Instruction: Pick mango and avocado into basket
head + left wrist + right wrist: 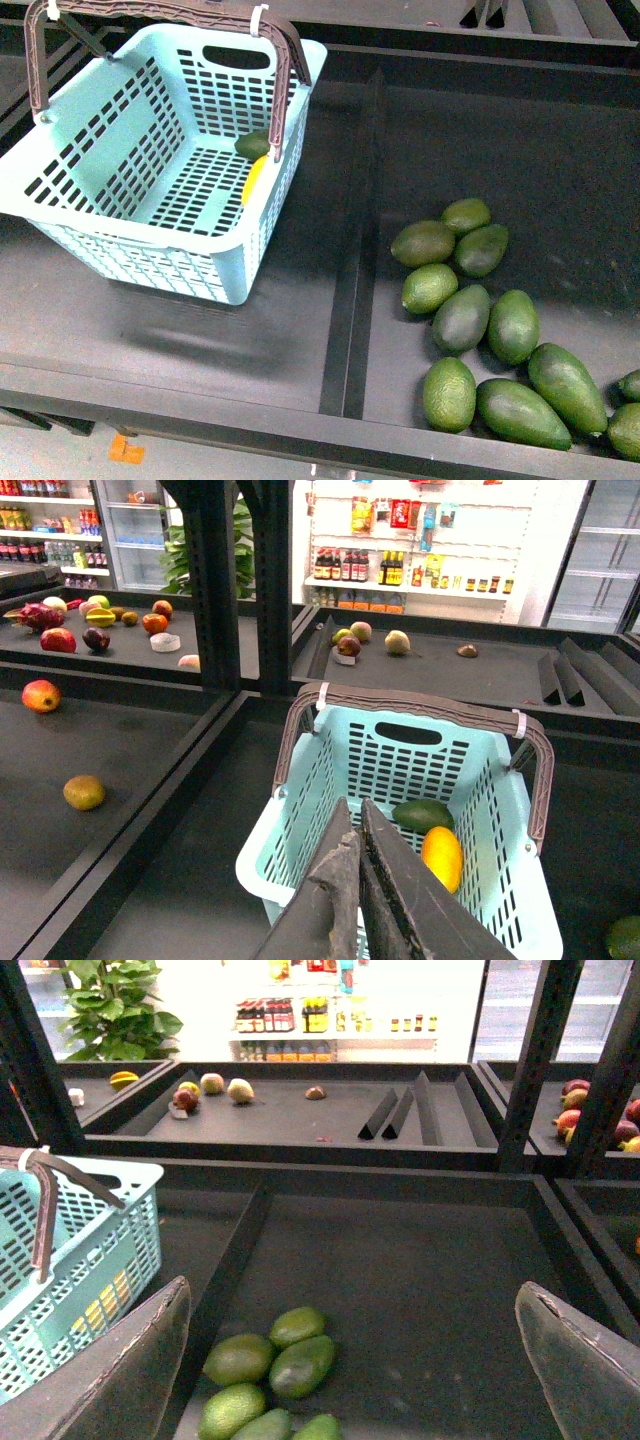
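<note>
The pale turquoise basket stands at the back left of the dark shelf, its brown handle upright. Inside it lie the yellow mango and, just behind it, the dark green avocado; the left wrist view shows the mango and avocado touching near one basket wall. My left gripper is shut and empty, raised above the basket's near rim. My right gripper is open and empty above the right bin. Neither arm shows in the front view.
Several loose green avocados lie heaped in the right bin, also seen as avocados below my right gripper. A raised divider separates the two bins. Other fruit lies on neighbouring shelves, and store shelving stands behind.
</note>
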`<move>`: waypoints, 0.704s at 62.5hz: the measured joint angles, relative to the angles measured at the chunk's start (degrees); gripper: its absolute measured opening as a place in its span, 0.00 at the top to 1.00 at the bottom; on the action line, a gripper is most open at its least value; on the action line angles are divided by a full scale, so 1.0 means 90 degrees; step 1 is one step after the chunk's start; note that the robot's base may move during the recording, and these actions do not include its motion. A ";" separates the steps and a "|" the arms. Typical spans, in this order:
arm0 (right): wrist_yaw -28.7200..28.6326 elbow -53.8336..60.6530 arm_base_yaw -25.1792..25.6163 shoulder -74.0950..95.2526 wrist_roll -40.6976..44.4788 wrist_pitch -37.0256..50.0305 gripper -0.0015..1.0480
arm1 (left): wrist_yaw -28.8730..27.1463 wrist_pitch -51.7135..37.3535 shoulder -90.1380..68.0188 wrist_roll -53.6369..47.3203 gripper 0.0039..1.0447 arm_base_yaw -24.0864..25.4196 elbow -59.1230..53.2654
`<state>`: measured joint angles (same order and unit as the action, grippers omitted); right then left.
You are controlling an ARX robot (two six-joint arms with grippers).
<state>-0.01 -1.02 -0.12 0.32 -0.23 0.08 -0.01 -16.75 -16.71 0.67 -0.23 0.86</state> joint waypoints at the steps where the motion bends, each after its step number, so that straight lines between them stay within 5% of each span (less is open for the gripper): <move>1: 0.0000 0.0000 -0.0002 0.0000 0.0000 0.0000 0.08 | -0.0002 0.0046 0.0044 0.0000 0.98 0.0000 0.0000; 17: 0.0000 0.0000 0.0000 0.0000 0.0000 0.0000 0.08 | 0.0000 0.0726 0.0724 0.0000 0.98 0.0000 0.0000; 24: 0.0002 0.0000 -0.0002 0.0000 0.0000 0.0000 0.08 | 0.0000 0.1790 0.1661 -0.0002 0.98 0.0002 0.0002; 44: 0.0002 0.0000 0.0000 0.0000 0.0000 0.0000 0.08 | -0.0002 0.1853 0.1817 -0.0002 0.98 0.0002 0.0002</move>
<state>0.01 -1.02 -0.12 0.32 -0.23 0.08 -0.03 -0.08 -0.36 0.64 -0.21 0.89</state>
